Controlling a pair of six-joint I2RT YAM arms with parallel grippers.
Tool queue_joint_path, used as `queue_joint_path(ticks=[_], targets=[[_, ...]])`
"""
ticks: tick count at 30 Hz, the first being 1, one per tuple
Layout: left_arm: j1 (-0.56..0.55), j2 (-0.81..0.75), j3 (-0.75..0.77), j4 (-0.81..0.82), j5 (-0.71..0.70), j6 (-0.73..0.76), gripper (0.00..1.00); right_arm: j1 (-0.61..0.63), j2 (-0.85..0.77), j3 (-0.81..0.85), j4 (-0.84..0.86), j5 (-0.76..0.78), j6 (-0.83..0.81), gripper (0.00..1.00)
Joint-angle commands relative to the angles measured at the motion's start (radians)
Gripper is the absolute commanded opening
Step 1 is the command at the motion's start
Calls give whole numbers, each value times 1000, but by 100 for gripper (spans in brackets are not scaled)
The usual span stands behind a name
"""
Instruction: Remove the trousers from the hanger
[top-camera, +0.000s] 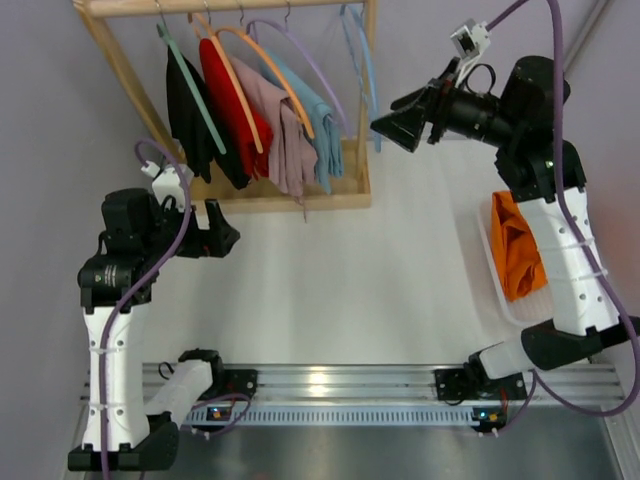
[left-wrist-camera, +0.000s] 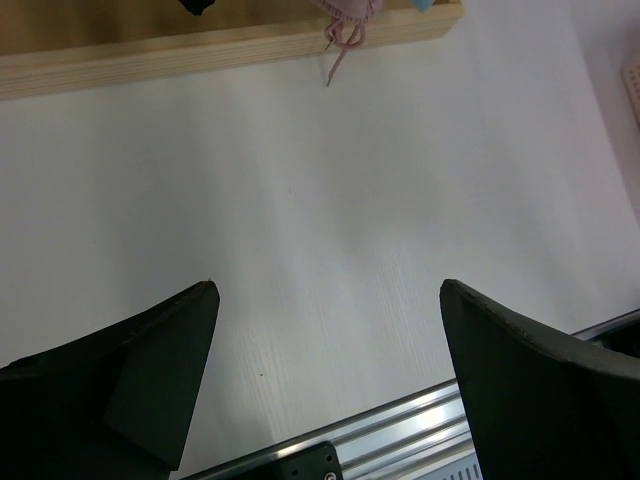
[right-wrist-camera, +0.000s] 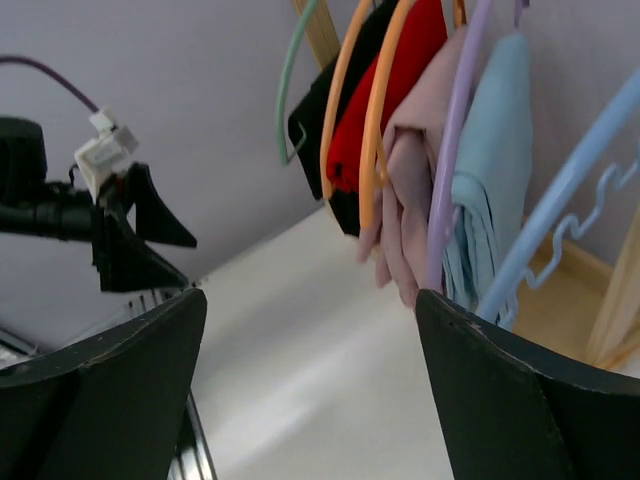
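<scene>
Right pincer (right-wrist-camera: 310, 330) and left pincer (left-wrist-camera: 330, 300) both spread, empty
Right faces the rack (top-camera: 290, 198), near — seemingly not touching — the trousers (right-wrist-camera: 495, 130) draped over the lavender hanger (right-wrist-camera: 455, 150); left hovers above the counter (left-wrist-camera: 350, 180).

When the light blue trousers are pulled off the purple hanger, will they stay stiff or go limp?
Probably limp: the trousers hang in soft folds. Likely light, as a thin hanger carries them. They may drag the pink garment beside them.
</scene>
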Motion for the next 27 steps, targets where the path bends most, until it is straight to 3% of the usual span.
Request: queue_joint_path(ticks=[1, 4, 7, 19, 27], targets=[[6, -27, 44, 10, 54, 12, 99, 41, 88, 126, 145, 55, 73, 85], [8, -22, 51, 10, 82, 15, 99, 58, 135, 123, 286, 55, 140, 72], [8, -12, 62, 8, 102, 6, 99, 81, 213, 198, 340, 64, 170, 68], [8, 1, 100, 10, 120, -24, 99, 147, 436, 329, 345, 297, 83, 66], [8, -2, 93, 10, 117, -30, 99, 185, 480, 320, 334, 305, 66, 64]])
